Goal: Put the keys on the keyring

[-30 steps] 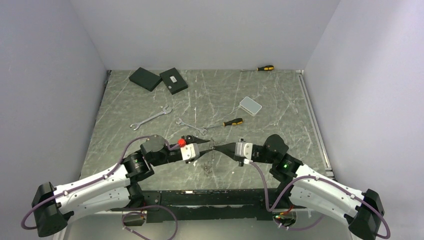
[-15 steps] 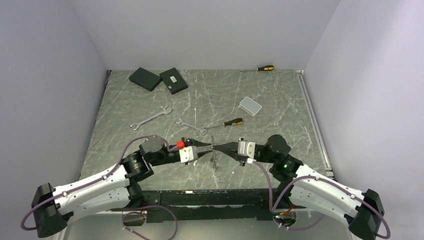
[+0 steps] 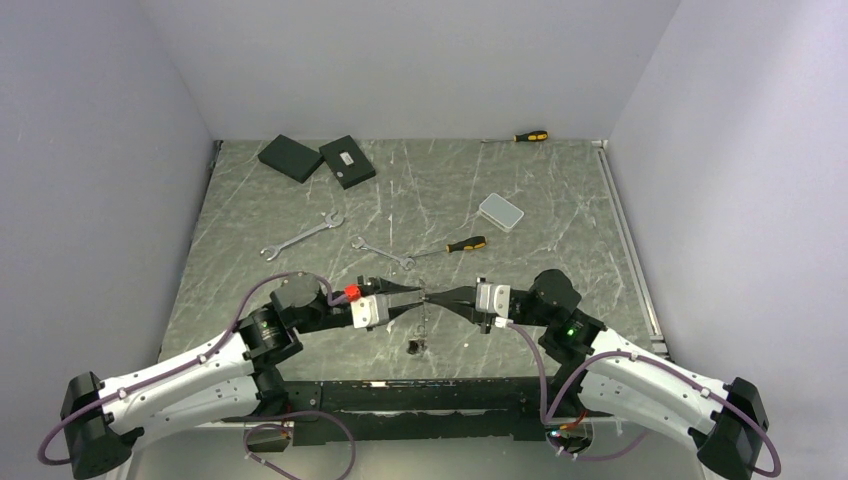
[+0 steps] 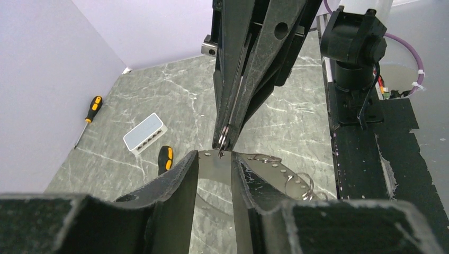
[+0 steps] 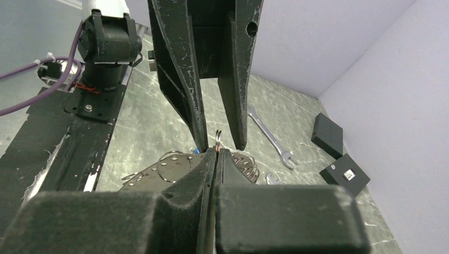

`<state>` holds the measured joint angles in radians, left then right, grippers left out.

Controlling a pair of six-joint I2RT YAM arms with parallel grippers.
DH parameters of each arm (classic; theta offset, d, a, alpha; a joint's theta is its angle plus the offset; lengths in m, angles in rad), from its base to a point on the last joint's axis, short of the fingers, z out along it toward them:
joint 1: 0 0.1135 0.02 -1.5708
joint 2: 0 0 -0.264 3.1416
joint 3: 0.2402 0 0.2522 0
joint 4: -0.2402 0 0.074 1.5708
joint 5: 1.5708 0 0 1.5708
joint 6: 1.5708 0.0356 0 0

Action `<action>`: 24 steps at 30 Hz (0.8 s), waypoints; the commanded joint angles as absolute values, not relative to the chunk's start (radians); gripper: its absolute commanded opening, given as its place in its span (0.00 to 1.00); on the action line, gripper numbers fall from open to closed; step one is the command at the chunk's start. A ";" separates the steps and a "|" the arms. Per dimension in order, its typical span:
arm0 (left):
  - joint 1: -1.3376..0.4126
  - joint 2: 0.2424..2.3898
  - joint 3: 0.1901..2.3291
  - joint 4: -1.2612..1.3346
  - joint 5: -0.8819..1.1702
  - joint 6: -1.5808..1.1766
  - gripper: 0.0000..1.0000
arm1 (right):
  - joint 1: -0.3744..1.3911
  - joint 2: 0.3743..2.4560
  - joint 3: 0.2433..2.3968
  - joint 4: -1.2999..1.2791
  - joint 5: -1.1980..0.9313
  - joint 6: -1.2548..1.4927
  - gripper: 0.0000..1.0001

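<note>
Top external view gives you both arms reaching over the near part of the table (image 3: pixel 560 200), their tips meeting nose to nose. Your right gripper (image 3: pixel 432 297) is pressed together on the keyring (image 3: pixel 424 314), which shows as a thin wire line running from the pinch toward a small dark clump of metal (image 3: pixel 415 347). Your left gripper (image 3: pixel 417 295) faces it from the opposite side. Both wrenches lie flat on the table, well apart from the grippers: one wrench (image 3: pixel 302 236) to the left, the other wrench (image 3: pixel 382 253) near a yellow-and-black screwdriver (image 3: pixel 455 245).

Left wrist view shows your left fingers (image 4: pixel 182 177) spread with a clear gap. The right gripper's fingers point down from above, clamped on a doubled bit of wire right over that gap. Perforated flat metal pieces (image 4: pixel 275 168) and small rings sit just to the right, lower down.

Right wrist view has the wire's tip poking up from between your closed right fingers (image 5: pixel 204 169). It stands in the space between the left fingers and touches neither, as far as you can see.
</note>
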<state>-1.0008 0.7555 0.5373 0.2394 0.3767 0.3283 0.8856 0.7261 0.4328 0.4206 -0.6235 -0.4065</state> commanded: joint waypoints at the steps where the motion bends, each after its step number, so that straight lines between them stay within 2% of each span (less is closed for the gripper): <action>1: -1.002 0.737 0.584 0.256 0.401 0.349 0.34 | 0.892 0.724 0.473 0.501 -0.657 -0.389 0.00; 14: -1.001 0.756 0.582 0.273 0.419 0.335 0.23 | 0.897 0.727 0.474 0.526 -0.655 -0.373 0.00; 18: -1.001 0.751 0.583 0.269 0.423 0.335 0.11 | 0.904 0.734 0.472 0.542 -0.657 -0.369 0.00; 24: -1.002 0.742 0.577 0.279 0.433 0.328 0.08 | 0.924 0.751 0.471 0.552 -0.649 -0.377 0.00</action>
<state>-0.9993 0.7486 0.5392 0.2371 0.3996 0.3252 0.8936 0.7437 0.4328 0.4450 -0.6247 -0.3817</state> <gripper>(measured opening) 0.096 0.019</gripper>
